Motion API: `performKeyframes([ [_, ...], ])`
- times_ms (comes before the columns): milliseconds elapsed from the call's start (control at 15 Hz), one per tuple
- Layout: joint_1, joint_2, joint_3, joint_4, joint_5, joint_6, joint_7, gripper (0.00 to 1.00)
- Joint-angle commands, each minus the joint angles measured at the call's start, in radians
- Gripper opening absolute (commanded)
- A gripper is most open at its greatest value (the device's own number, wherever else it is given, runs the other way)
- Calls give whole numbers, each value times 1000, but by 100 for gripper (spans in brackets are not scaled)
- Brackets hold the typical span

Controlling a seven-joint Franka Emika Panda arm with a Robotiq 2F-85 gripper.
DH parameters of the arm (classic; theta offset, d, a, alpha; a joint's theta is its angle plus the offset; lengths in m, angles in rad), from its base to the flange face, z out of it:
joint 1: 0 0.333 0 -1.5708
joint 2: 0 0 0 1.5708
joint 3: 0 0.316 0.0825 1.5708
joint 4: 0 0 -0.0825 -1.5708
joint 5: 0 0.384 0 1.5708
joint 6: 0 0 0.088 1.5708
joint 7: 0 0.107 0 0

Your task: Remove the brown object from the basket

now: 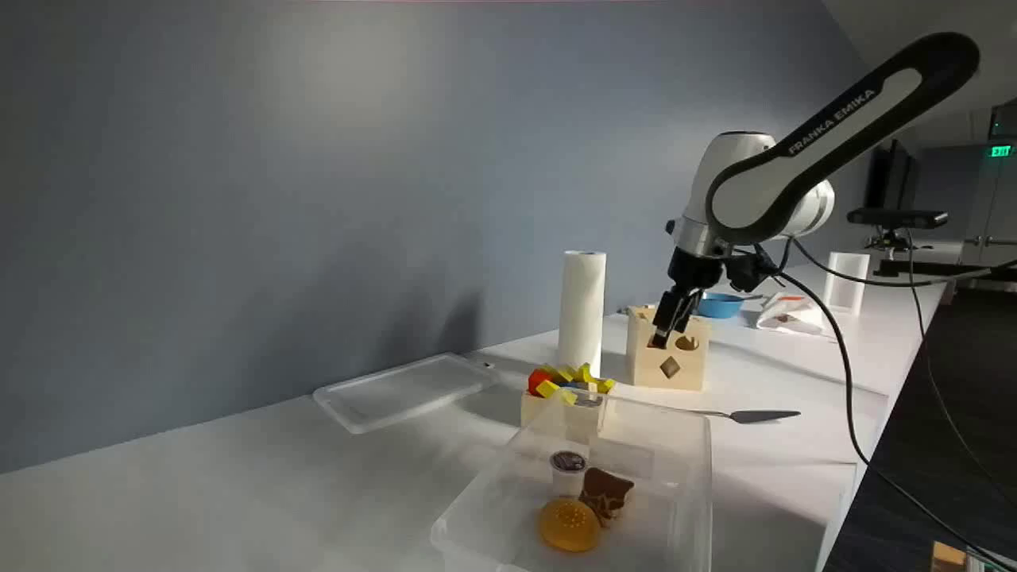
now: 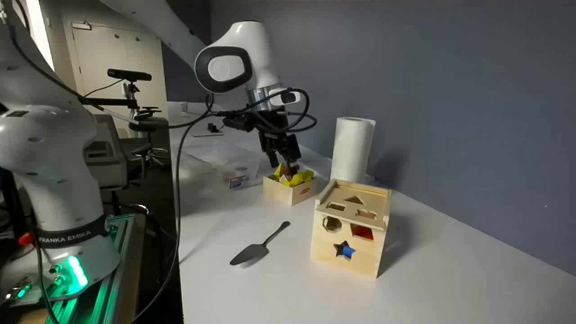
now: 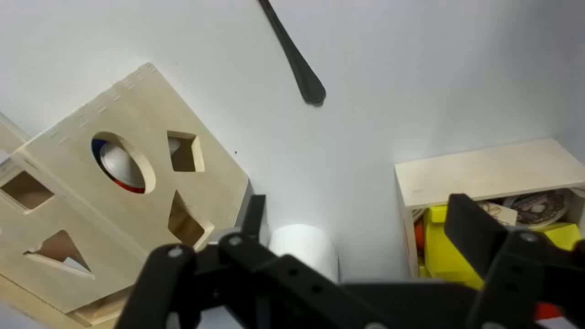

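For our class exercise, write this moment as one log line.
Gripper: open, empty, outside clear tub | brown object: inside tub | removal: pending

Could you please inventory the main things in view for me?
long table: 1, white, along the grey-blue wall
rectangular plastic tub: 1, clear, on the table
chunky object: 1, dark reddish-brown, in the tub
round bun-like piece: 1, orange-yellow, in the tub
small cup: 1, white, dark-topped, in the tub
flat plastic tray: 1, clear, near the wall
wooden box: 1, cream, beside the tub
small pieces: several, mostly yellow, in the box
paper roll: 1, white, upright near the wall
wooden shape-sorter cube: 1, pale, on the table
cake server: 1, dark, near the cube
round bowl: 1, blue, behind the cube in an exterior view
gripper: 1, black, open above the table
jointed arm: 1, white and black, carrying the gripper
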Motion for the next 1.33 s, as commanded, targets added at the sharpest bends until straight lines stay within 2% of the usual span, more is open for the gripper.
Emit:
performKeyframes([
  [0,-8,0,8,1,4,-2,-2,100],
  [533,-8,-9,17,-4,-4,-14,4,100],
  [667,-17,-52,62,-24,-47,-41,58,100],
  [1000,3,-170,160,-34,-61,-225,156,100],
  [1200,72,-250,163,-56,15,-265,115,100],
  [1267,130,-281,139,-78,70,-254,38,100],
])
